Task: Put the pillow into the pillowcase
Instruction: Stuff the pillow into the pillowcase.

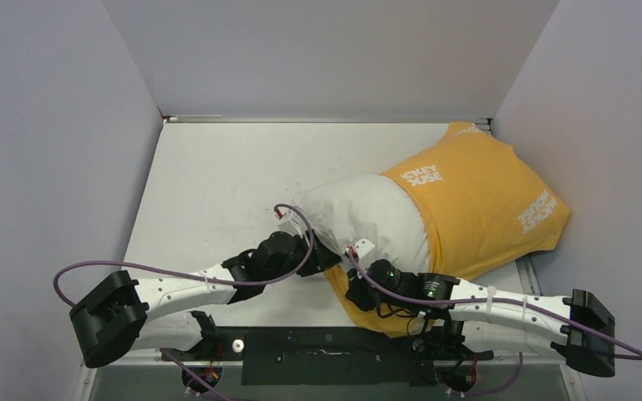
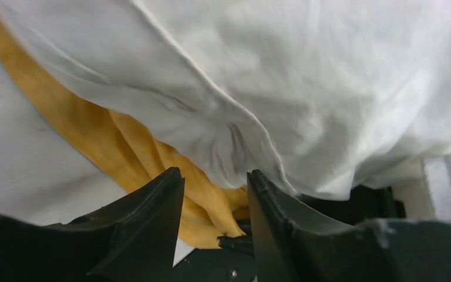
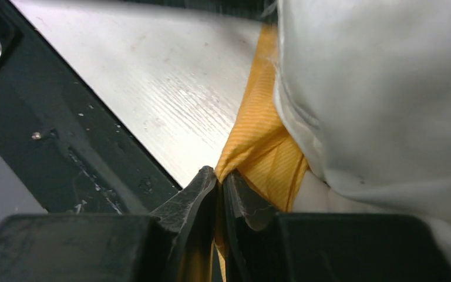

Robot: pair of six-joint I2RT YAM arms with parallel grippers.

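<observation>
The left arm reaches in from the near-left over the white surface (image 1: 217,175). Its left fingers (image 2: 152,217) stand parted at the near-left end of the pillow (image 1: 368,219). In the left wrist view the pale, crinkled cloth bulges just above the tips, and a fold of orange fabric shows in the gap between them. Neither finger is seen pressing on either cloth.

The pillow lies across the middle of the surface, running from near-left to far-right. Its near-left half is bare. Its far-right half is inside the pillowcase (image 1: 481,196), which lies orange face up with white lettering showing and spreads toward the far-right corner, close to the right wall. A strip of the same orange fabric comes out from under the pillow's near side.

The right arm comes in from the near-right. Its right fingers (image 3: 199,197) are closed on that orange edge, with the cloth pinched between the tips and drawn into a taut ridge. The pillow's seam sits just to the right of the pinch. The black base plate (image 3: 64,141) lies just to its left, at the near edge of the surface.
</observation>
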